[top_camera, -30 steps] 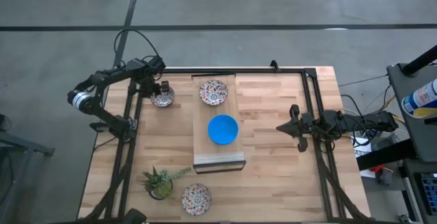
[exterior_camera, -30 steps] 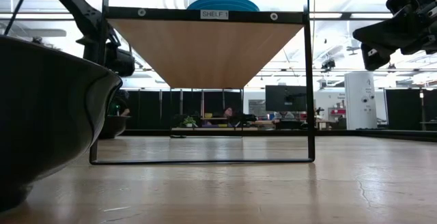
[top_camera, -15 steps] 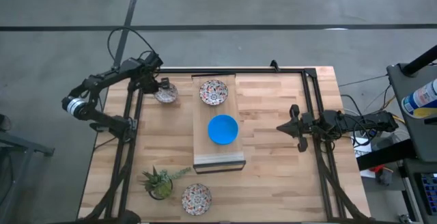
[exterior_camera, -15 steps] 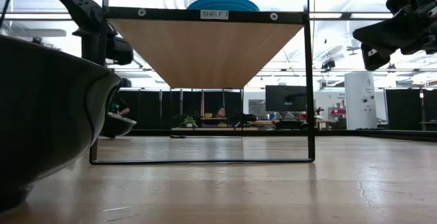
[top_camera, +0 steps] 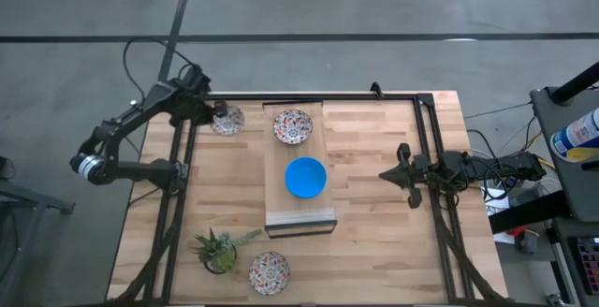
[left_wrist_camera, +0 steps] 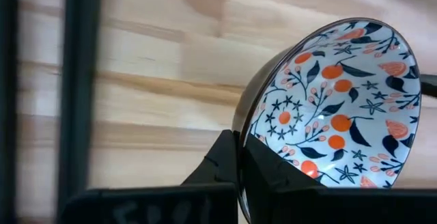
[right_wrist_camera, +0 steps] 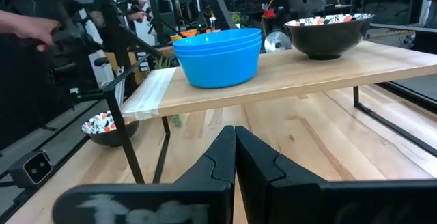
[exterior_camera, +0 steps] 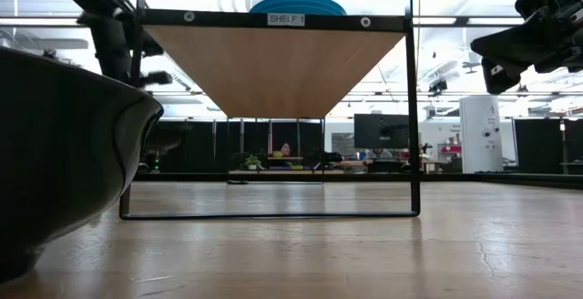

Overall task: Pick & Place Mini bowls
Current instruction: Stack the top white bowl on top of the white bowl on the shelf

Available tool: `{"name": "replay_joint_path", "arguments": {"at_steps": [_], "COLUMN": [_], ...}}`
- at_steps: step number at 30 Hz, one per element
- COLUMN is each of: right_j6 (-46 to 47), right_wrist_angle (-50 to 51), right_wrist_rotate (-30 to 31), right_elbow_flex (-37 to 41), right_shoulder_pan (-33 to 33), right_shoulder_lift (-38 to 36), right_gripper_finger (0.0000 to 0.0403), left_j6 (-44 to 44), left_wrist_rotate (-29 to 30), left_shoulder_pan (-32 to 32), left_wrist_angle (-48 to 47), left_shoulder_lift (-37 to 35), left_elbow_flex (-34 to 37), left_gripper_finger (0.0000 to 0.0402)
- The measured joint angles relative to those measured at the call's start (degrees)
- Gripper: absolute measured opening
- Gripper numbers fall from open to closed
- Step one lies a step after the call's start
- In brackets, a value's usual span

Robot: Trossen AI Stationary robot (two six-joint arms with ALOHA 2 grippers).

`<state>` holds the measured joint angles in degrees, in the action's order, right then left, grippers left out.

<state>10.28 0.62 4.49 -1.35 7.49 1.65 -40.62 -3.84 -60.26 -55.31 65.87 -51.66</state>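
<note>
My left gripper (top_camera: 211,115) is at the table's far left, shut on a floral mini bowl (top_camera: 228,120), white inside with orange and dark flowers (left_wrist_camera: 338,108). On the wooden shelf (top_camera: 299,215) rest another floral bowl (top_camera: 293,126) and a nested stack of blue bowls (top_camera: 305,177), which also shows in the right wrist view (right_wrist_camera: 218,57). A third floral bowl (top_camera: 269,271) sits on the table near the front edge. My right gripper (top_camera: 404,176) hovers shut to the right of the shelf, holding nothing. My left gripper pinches the floral bowl's rim (left_wrist_camera: 240,125) on the side nearest the arm. One finger (left_wrist_camera: 217,164) is on the dark outer wall and the other (left_wrist_camera: 273,177) is inside. The bowl is lifted off the table and tipped, its inside facing the wrist camera.
A small green potted plant (top_camera: 220,249) stands at the front left, next to the near floral bowl. A black metal frame (top_camera: 421,138) runs round the table top. Bare wood lies between the shelf and my right gripper.
My left gripper has shut on the floral bowl's rim and gone up and toward the table's far edge. The bowl, which sat flat on the table, has come up with it and tipped.
</note>
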Motion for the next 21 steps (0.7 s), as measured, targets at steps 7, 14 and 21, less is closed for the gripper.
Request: {"name": "replay_joint_path", "arguments": {"at_steps": [7,14,21], "right_j6": [0.00,0.00,0.02], "right_wrist_angle": [0.00,0.00,0.01], "right_wrist_rotate": [0.00,0.00,0.00], "right_elbow_flex": [-0.02,-0.02,-0.02], "right_shoulder_pan": [0.00,0.00,0.00], "right_shoulder_lift": [0.00,0.00,0.00], "right_gripper_finger": [0.0008,0.0008,0.0008], "left_j6": [-3.73,-6.04,-6.05], "left_wrist_rotate": [-7.98,-11.30,-13.39], "left_shoulder_pan": [0.52,2.07,4.16], "left_wrist_angle": [0.20,0.74,0.83], "left_shoulder_lift": [-7.23,-12.85,-14.56], "left_elbow_flex": [-0.02,-1.18,-4.33], "left_gripper_finger": [0.0001,0.0000,0.0000]}}
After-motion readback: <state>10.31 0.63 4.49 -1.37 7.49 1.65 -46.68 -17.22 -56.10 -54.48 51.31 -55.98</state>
